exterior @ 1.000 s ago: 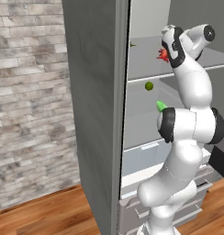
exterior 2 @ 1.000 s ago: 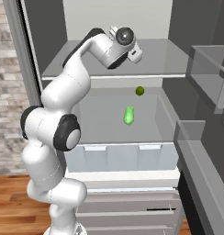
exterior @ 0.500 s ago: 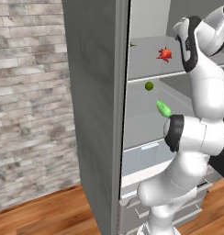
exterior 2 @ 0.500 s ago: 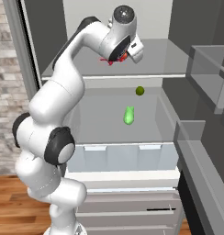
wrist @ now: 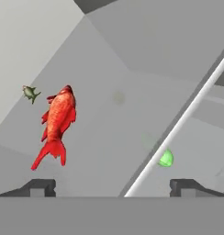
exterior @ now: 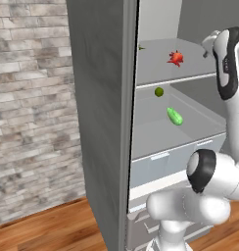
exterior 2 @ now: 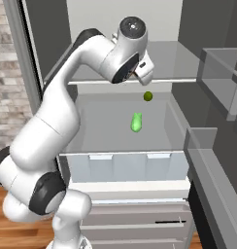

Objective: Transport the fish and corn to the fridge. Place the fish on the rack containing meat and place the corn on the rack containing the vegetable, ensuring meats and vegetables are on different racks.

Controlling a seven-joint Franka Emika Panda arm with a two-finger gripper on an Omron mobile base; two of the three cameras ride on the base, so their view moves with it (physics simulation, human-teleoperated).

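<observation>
Two flat shelves show inside the open fridge (exterior: 107,122) in the left base view. The upper one, the rack containing meat (exterior: 190,71), carries the fish (exterior: 175,58) lying free, with the meat (exterior: 140,47) a tiny dark sliver near the back left, hard to make out. On the lower shelf (exterior: 160,137) sit the vegetable (exterior: 159,91) and, just in front of it, the corn (exterior: 174,116), apart from each other. The arm's white links cut off the fridge's right side.

In the right base view, the corn (exterior 2: 136,121) and vegetable (exterior 2: 148,96) lie on the lower shelf above closed drawers (exterior 2: 125,168); the arm hides the fish, and the end effector (exterior 2: 143,73) sits at the upper rack's front edge, its fingers hard to read.

In the hand view, the end effector (wrist: 112,187) is spread wide and empty, well short of the fish (wrist: 56,124) on the rack. The meat (wrist: 30,93) lies just beyond the fish. The corn (wrist: 166,158) shows below the rack's edge, partly hidden.
</observation>
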